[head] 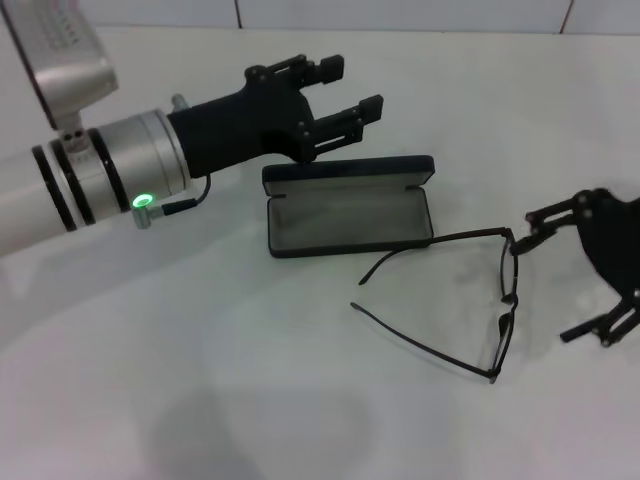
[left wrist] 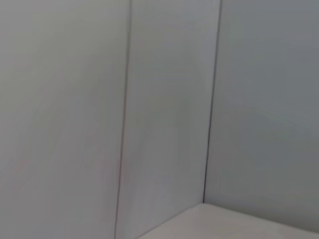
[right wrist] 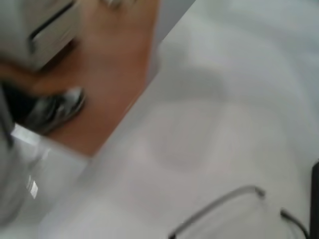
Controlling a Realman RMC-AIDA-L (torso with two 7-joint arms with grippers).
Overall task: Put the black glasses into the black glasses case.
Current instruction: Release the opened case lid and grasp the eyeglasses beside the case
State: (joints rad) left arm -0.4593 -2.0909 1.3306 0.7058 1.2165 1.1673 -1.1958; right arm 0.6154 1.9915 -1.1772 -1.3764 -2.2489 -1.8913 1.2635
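The black glasses case [head: 350, 222] lies open in the middle of the white table, grey lining up, lid standing at the back. The black glasses [head: 506, 300] lie unfolded to the right of the case, lenses to the right, both temple arms pointing left toward it. My right gripper [head: 542, 290] is open at the right edge, just right of the lens frame, with its upper finger [head: 528, 222] close to the frame's far corner. My left gripper [head: 352, 88] is open and empty, hovering behind the case lid. Part of the glasses frame shows blurred in the right wrist view [right wrist: 224, 204].
The white table [head: 200, 400] reaches back to a tiled wall [head: 400, 12]. The left wrist view shows only wall panels [left wrist: 164, 99] and a table corner. The right wrist view shows the table edge and brown floor [right wrist: 109, 74] beyond it.
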